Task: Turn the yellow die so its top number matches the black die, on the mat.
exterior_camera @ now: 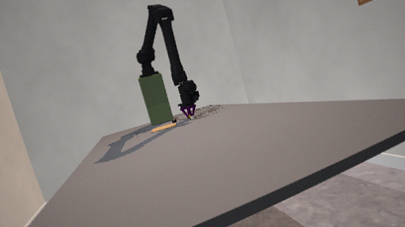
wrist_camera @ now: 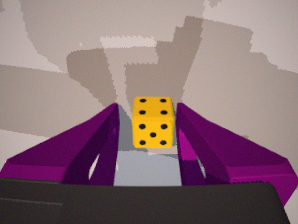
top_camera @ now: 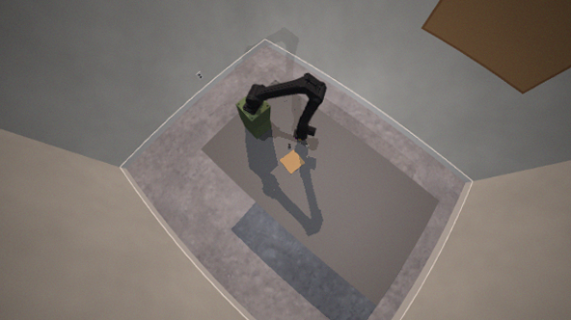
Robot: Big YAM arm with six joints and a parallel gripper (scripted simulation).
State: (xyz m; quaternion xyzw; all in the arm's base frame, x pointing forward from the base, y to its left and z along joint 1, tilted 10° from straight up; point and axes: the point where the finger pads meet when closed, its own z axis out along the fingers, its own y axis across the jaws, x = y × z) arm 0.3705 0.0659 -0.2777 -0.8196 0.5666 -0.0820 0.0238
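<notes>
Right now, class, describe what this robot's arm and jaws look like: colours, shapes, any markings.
A slim, matt black jointed arm rises from a tall green block base. Its gripper has two purple, wedge-shaped jaws tapering forward from a dark body. No cables or markings are visible.

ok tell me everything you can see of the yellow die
The yellow die is a small, matte yellow cube with black pips. In the wrist view, the face toward the camera shows five pips and the face above it shows four. It sits between the purple fingers of the hand, which stands partly open and is not clamped on it. It lies on the grey table, off the orange mat.
</notes>
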